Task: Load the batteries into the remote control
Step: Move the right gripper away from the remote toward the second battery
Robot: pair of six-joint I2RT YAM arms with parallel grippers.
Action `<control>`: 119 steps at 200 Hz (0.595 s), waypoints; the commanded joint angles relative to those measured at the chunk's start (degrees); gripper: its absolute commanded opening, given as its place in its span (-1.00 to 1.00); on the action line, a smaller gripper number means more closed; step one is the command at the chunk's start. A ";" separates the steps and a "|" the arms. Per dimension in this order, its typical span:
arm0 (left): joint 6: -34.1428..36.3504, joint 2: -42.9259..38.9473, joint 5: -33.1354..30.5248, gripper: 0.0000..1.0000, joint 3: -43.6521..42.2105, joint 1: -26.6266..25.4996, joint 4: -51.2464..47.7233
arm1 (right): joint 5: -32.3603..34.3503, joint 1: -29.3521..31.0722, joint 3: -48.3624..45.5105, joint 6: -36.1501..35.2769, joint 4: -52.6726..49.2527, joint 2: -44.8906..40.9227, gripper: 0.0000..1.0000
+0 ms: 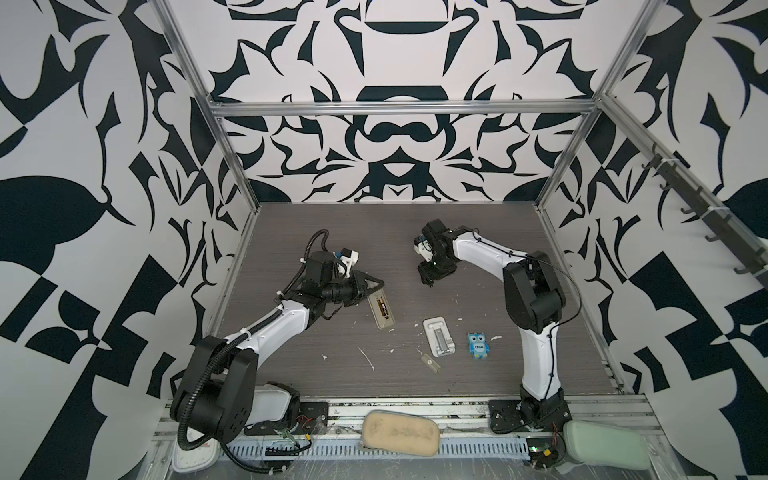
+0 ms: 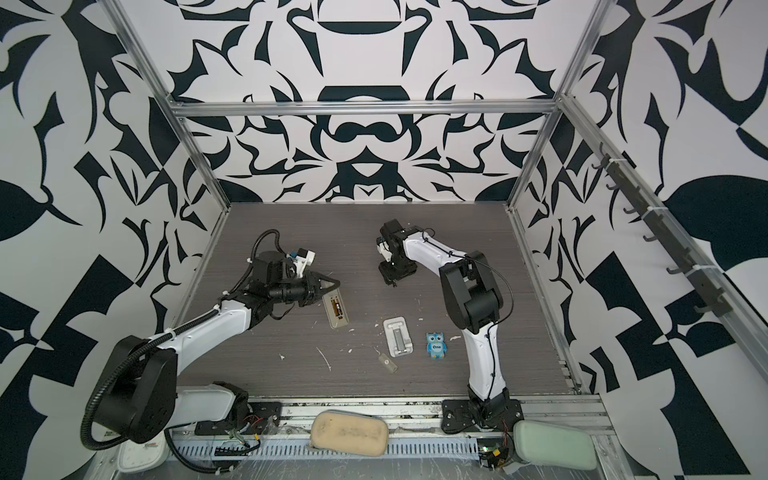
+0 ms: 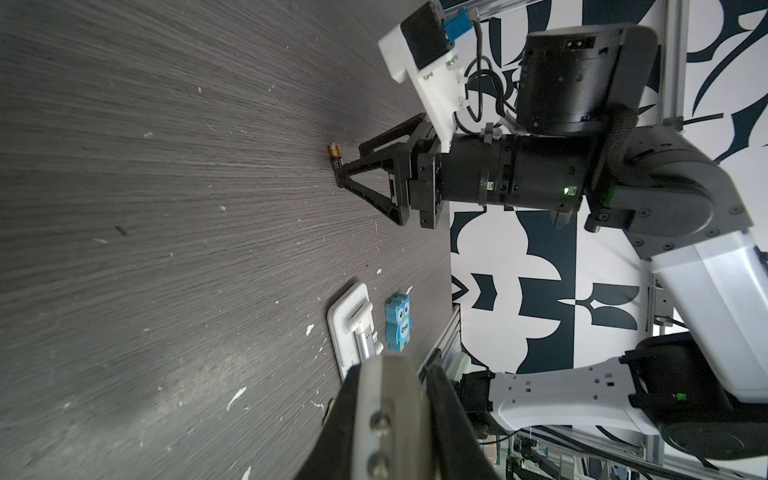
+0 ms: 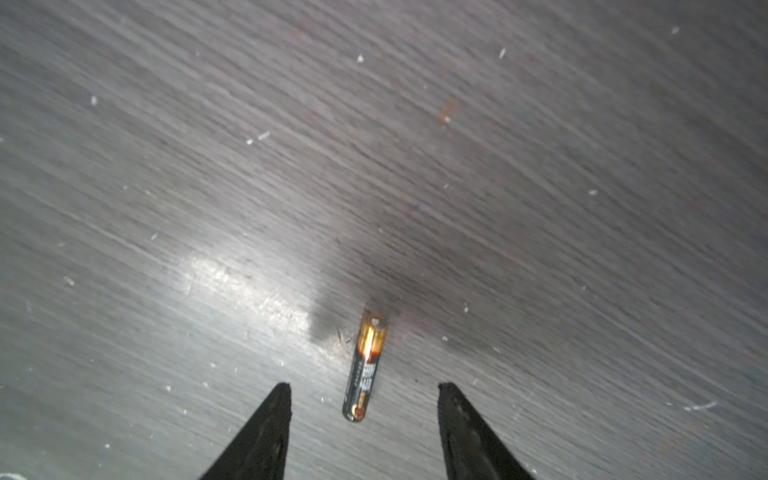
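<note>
Reading "One": owl (image 1: 478, 345); battery (image 4: 365, 365) label illegible

In both top views the right gripper (image 1: 429, 281) largely hides the battery (image 4: 365, 365) below it.

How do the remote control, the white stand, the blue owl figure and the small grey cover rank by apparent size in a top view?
1. white ribbed stand and remote control: alike, the remote partly hidden, so unranked.
2. blue owl figure.
3. grey cover, smallest.
</note>
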 commanded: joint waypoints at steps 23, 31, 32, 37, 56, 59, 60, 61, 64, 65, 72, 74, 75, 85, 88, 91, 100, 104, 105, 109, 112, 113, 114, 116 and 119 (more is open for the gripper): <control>-1.00 2.75 0.59 -1.00 1.99 0.00 2.95 | 2.31 -0.04 3.86 0.58 -1.80 2.05 0.09; -1.09 3.19 0.80 -1.00 2.19 -0.10 3.14 | 2.66 -0.04 4.26 0.60 -1.89 2.50 0.07; -1.14 3.21 0.81 -1.00 2.16 -0.09 3.13 | 2.72 -0.04 4.32 0.60 -1.91 2.56 0.07; -1.22 3.40 0.89 -1.00 2.28 -0.16 3.36 | 2.85 -0.04 4.64 0.55 -1.93 2.90 0.06; -1.63 3.92 0.98 -1.00 2.38 -0.11 3.83 | 2.96 -0.04 5.32 0.60 -2.01 4.05 0.01; -1.70 3.91 1.03 -1.00 2.43 -0.10 3.93 | 2.89 -0.04 5.42 0.53 -2.02 4.18 -0.01; -1.75 3.92 1.05 -1.00 2.45 -0.14 3.92 | 2.88 -0.09 5.43 0.61 -1.97 4.24 -0.01; -1.78 3.97 1.07 -1.00 2.46 -0.15 3.92 | 2.87 -0.06 5.44 0.65 -2.00 4.31 -0.02; -1.73 4.07 1.10 -1.00 2.40 -0.11 3.98 | 2.80 -0.04 5.43 0.68 -2.06 4.44 -0.03; -1.72 4.13 1.09 -1.00 2.39 -0.10 3.99 | 2.83 -0.04 5.44 0.69 -2.04 4.50 -0.03; -1.89 4.17 1.08 -1.00 2.47 -0.11 3.96 | 2.63 -0.04 5.44 0.75 -2.08 4.73 -0.07; -1.92 4.21 1.08 -1.00 2.43 -0.11 3.95 | 2.57 -0.02 5.40 0.77 -2.10 4.80 -0.08; -1.95 4.20 1.08 -1.00 2.41 -0.14 3.93 | 2.54 0.01 5.38 0.77 -2.10 4.81 -0.08; -1.98 4.20 1.08 -1.00 2.38 -0.17 4.06 | 2.34 0.02 5.08 0.87 -1.91 4.83 -0.14; -2.04 4.24 1.08 -1.00 2.38 -0.24 4.01 | 2.27 0.04 4.96 0.93 -1.93 4.82 -0.15; -2.00 4.20 0.99 -1.00 2.39 -0.20 4.03 | 2.30 0.05 4.83 0.98 -1.82 4.78 -0.17; -2.05 4.20 0.99 -1.00 2.23 -0.20 4.01 | 2.14 0.10 4.31 1.12 -1.68 4.61 -0.21; -2.11 4.26 0.92 -1.00 2.21 -0.23 4.04 | 2.08 0.13 4.05 1.14 -1.59 4.45 -0.24; -2.13 4.18 0.91 -1.00 2.21 -0.24 4.02 | 2.08 0.13 4.00 1.22 -1.54 4.42 -0.24; -2.11 4.19 0.90 -1.00 2.19 -0.18 4.05 | 1.99 0.17 3.82 1.28 -1.58 4.34 -0.27; -2.20 4.26 0.90 -1.00 2.11 -0.19 4.13 | 1.99 0.20 3.69 1.23 -1.44 4.30 -0.29; -2.18 4.23 0.90 -1.00 2.12 -0.23 4.11 | 2.03 0.21 3.60 1.27 -1.46 4.25 -0.29; -2.21 4.21 0.86 -1.00 2.12 -0.20 4.15 | 1.97 0.22 3.60 1.29 -1.43 4.23 -0.30; -2.22 4.20 0.82 -1.00 1.99 -0.18 4.22 | 1.92 0.18 3.53 1.30 -1.48 4.21 -0.31; -2.30 4.26 0.81 -1.00 1.94 -0.18 4.35 | 1.92 0.29 3.38 1.28 -1.40 4.09 -0.33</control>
